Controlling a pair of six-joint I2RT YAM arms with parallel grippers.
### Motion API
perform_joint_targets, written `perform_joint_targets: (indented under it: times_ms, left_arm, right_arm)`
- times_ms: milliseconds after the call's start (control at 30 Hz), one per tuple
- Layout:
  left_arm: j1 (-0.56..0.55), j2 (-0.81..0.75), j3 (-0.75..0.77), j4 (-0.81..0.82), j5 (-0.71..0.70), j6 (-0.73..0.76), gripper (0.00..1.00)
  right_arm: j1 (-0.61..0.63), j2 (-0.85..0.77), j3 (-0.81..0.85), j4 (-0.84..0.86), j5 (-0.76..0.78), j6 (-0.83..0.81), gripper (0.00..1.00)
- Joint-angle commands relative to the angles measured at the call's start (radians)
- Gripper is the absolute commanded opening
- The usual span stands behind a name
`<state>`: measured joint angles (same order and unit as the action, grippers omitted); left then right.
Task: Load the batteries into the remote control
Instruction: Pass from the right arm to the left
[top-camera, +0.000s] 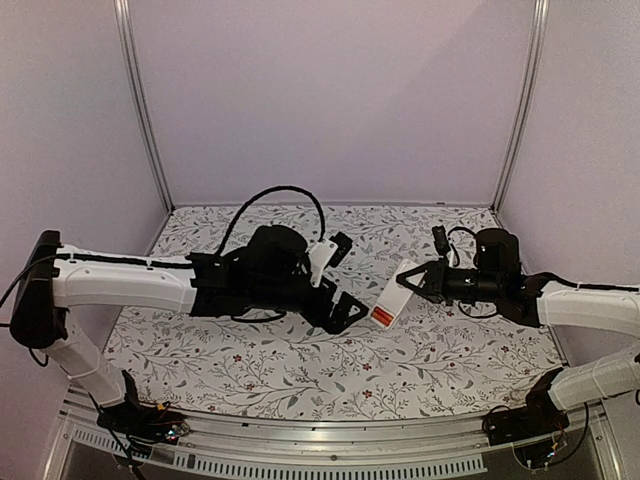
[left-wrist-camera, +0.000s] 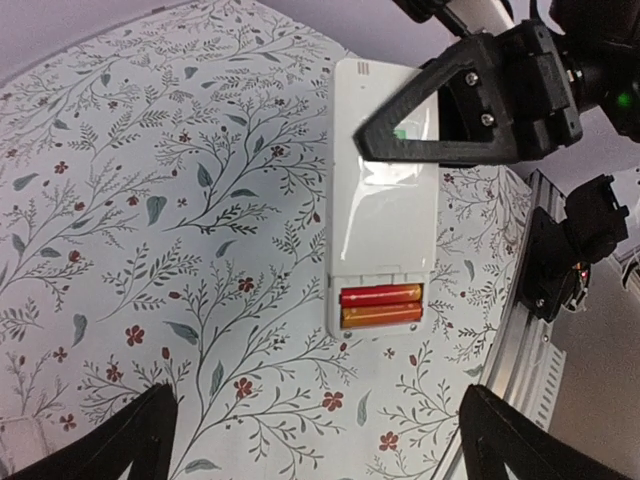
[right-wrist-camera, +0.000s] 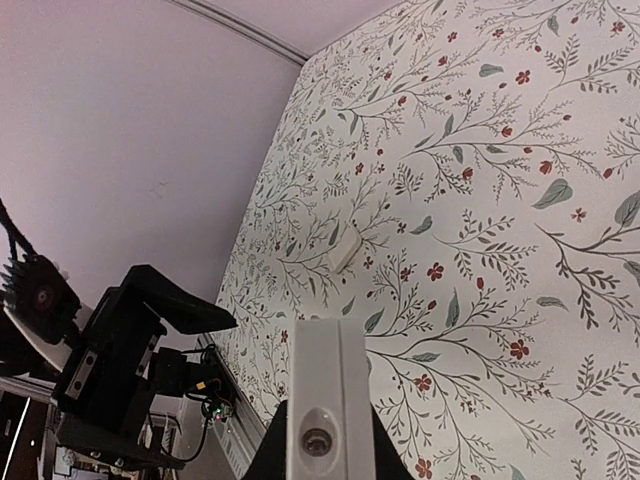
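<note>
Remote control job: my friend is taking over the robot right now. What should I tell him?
Left pincer: open, empty, close to the remote control.
Right pincer: shut on the remote control, holding it up off the table.
Batteries: both lie side by side in the open compartment.
Done: batteries loaded.
Left: a small white piece lies on the table, perhaps the lid. If it is, fit it on, then set the remote down.

Plain lilac walls (top-camera: 330, 90), metal corner posts (top-camera: 142, 100); floral-print tabletop (top-camera: 250, 370) (red blossoms, grey-green leaves).
</note>
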<state>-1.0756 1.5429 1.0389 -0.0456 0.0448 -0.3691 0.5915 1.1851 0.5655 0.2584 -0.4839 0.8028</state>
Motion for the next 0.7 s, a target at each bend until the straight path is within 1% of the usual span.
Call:
perform_joint_targets:
  times_ms: [0, 133, 300, 367, 533, 667]
  left_arm:
    - [-0.069, 0.12, 0.125, -0.054, -0.126, 0.047, 1.0]
    - [-0.104, 0.22, 0.222, -0.083, -0.15, 0.068, 0.99]
    - [-0.109, 0.3, 0.308, -0.127, -0.18, 0.07, 0.97]
    - [-0.109, 0.323, 0.327, -0.151, -0.2, 0.072, 0.94]
    - [-0.109, 0.366, 0.368, -0.189, -0.215, 0.088, 0.82]
    - [-0.105, 0.389, 0.393, -0.206, -0.212, 0.088, 0.78]
  right_arm:
    - [0.04, 0.038, -0.015, 0.073, 0.083, 0.056, 0.02]
    - [0.06, 0.075, -0.023, 0.135, 0.091, 0.087, 0.04]
    - [0.077, 0.115, -0.037, 0.203, 0.082, 0.124, 0.06]
    - [0.086, 0.121, -0.042, 0.226, 0.081, 0.134, 0.06]
    - [0.095, 0.139, -0.049, 0.261, 0.077, 0.154, 0.07]
    - [0.099, 0.141, -0.056, 0.276, 0.075, 0.165, 0.07]
